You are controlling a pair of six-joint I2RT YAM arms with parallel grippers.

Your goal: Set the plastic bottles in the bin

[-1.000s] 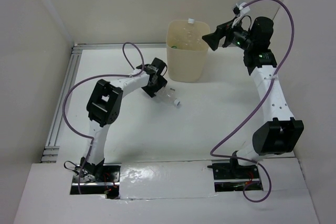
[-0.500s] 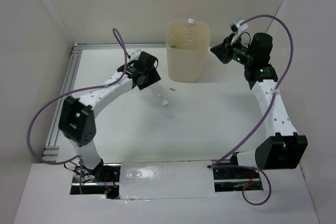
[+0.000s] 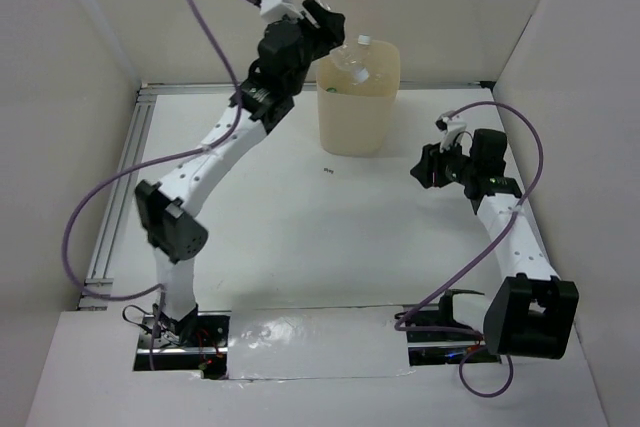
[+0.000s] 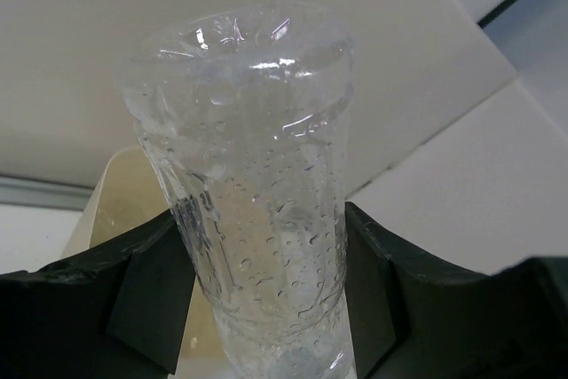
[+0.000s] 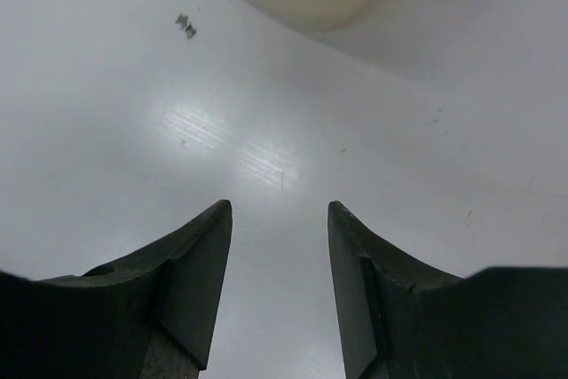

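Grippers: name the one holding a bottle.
The left gripper: it is shut on a clear bottle, high by the bin opening. The right gripper is open, with nothing between its fingers, low over the table.

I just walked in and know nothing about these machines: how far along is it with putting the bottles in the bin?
Nearly finished, it seems. Done: a white cap pokes above the rim of the bin, and no loose bottles show on the table. In hand: the left fingers clamp a clear bottle above the bin. Left: letting it drop in. The right fingers are open and empty.
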